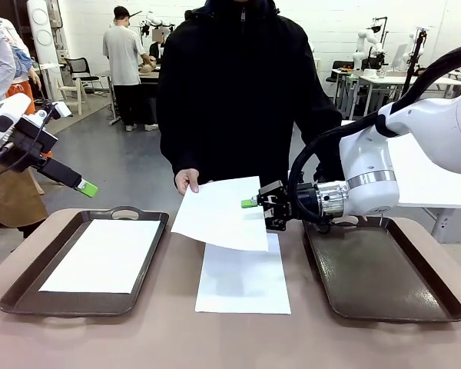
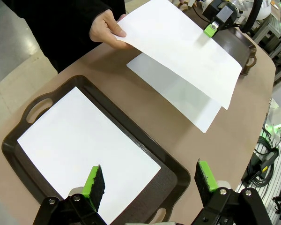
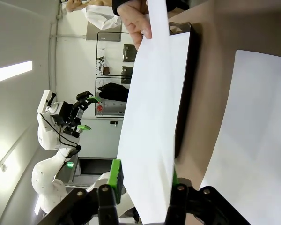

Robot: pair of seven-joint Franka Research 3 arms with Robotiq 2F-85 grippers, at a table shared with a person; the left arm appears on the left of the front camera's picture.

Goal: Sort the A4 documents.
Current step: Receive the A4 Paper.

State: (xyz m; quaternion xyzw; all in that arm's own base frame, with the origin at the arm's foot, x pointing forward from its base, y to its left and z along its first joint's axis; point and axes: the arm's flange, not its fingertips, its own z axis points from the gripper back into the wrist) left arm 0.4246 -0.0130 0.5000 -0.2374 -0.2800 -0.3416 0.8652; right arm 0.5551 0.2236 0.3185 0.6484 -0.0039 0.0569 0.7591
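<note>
Brown worktop (image 1: pixel 177 330) with two dark trays on it, the left tray (image 1: pixel 23 284) and the right tray (image 1: pixel 384 269), well apart from each other. Three white sheets in total. The first sheet (image 1: pixel 104 254) lies flat inside the left tray. The second sheet (image 1: pixel 242 280) lies flat on the worktop between the trays. The third sheet (image 1: pixel 219 215) is up in the air above the second one, tilted, and overlaps its far end in the front view.

The right gripper (image 1: pixel 252 203) reaches in sideways from the right tray's side and has its jaws around the right edge of the third sheet, one green pad above the paper and one below. From the wrist view the jaws look only partly closed, so honestly can't tell if they're actually pinching it. The left gripper (image 2: pixel 150 180) hangs over the left tray with its jaws spread wide, holding nothing.

A person's hand (image 1: pixel 187 181) pinches the third sheet's far corner.
</note>
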